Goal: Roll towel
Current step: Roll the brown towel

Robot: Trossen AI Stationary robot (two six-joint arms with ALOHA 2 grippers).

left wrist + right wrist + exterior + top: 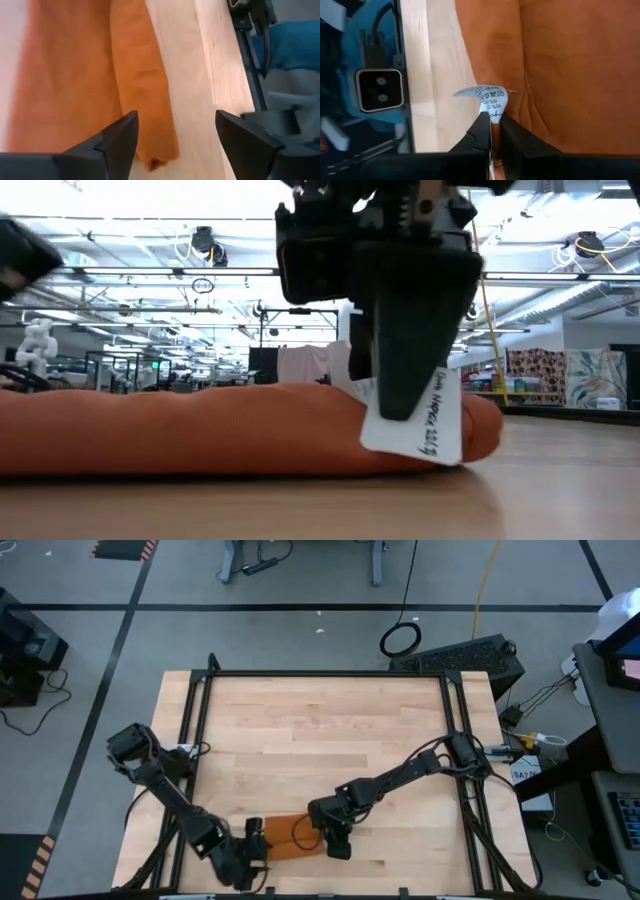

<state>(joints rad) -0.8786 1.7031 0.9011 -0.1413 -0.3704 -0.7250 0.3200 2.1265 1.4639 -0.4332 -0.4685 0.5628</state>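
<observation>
Nearest us, at six o'clock on the table (pixel 320 720), lies the towel (pixel 292 836), rolled into a low orange bundle. Our left gripper (pixel 258 843) stands open at its nine-o'clock end. Our right gripper (pixel 335 840), at three o'clock, pinches the white tag (pixel 487 100).
</observation>
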